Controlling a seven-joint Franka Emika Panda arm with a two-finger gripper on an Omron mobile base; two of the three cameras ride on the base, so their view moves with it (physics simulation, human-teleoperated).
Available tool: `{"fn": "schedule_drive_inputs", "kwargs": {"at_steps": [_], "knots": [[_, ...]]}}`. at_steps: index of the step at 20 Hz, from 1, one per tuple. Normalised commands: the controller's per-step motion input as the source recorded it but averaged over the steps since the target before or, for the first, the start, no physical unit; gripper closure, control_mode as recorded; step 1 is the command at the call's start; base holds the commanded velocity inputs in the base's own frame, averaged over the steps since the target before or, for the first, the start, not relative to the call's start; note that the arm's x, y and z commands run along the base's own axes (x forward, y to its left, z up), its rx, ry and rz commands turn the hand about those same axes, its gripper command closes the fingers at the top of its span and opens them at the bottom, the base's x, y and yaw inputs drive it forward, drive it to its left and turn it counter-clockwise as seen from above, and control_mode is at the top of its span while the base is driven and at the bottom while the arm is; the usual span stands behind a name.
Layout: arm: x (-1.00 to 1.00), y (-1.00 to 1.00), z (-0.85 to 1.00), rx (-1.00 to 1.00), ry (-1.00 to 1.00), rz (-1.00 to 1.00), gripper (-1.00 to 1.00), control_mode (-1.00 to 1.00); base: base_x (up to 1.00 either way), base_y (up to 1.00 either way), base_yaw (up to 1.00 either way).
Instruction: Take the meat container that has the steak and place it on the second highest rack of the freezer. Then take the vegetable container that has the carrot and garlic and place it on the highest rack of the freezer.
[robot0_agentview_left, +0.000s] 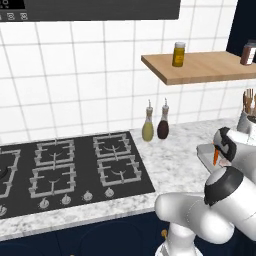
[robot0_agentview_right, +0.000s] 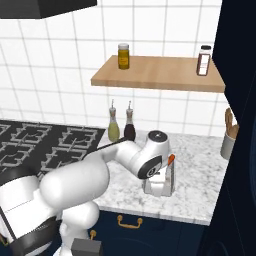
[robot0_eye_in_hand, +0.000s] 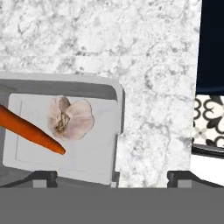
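The vegetable container (robot0_eye_in_hand: 94, 151), a shallow light-grey tray, lies on the marble counter just under my hand. In it are the orange carrot (robot0_eye_in_hand: 30, 131) and a pale garlic bulb (robot0_eye_in_hand: 70, 118). My gripper (robot0_eye_in_hand: 113, 178) is open above the tray's right end. One fingertip (robot0_eye_in_hand: 43, 177) stands over the tray and the other over bare counter, so the jaws straddle the tray's end wall. From the left base view the tray (robot0_agentview_left: 204, 152) and the carrot's tip (robot0_agentview_left: 216, 157) show beside my arm. The meat container, the steak and the freezer are out of view.
A gas hob (robot0_agentview_left: 70, 167) fills the counter's left. Two bottles (robot0_agentview_left: 155, 125) stand by the tiled wall. A wooden shelf (robot0_agentview_right: 160, 74) with jars hangs above. A utensil holder (robot0_agentview_right: 229, 140) stands at the far right by a dark navy cabinet (robot0_agentview_right: 240, 100). The counter edge (robot0_eye_in_hand: 196, 87) is close.
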Motion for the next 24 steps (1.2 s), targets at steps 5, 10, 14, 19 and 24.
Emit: {"fn": "schedule_drive_inputs", "kwargs": {"at_steps": [5, 10, 14, 19, 24], "knots": [[0.01, 0.00, -0.26, 0.00, 0.00, 0.00, -1.00, -1.00, 0.00, 0.00, 0.00], [0.00, 0.00, -0.26, 0.00, 0.03, 0.00, -1.00, -1.00, 0.00, 0.00, 0.00], [0.00, 0.00, -0.31, 0.00, 0.02, 0.00, -1.00, -1.00, 0.00, 0.00, 0.00], [0.00, 0.00, -0.30, 0.00, 0.00, 0.00, -1.00, -1.00, 0.00, 0.00, 0.00], [0.01, 0.00, -0.16, 0.00, 0.00, 0.00, -1.00, -1.00, 0.00, 0.00, 0.00]]}}
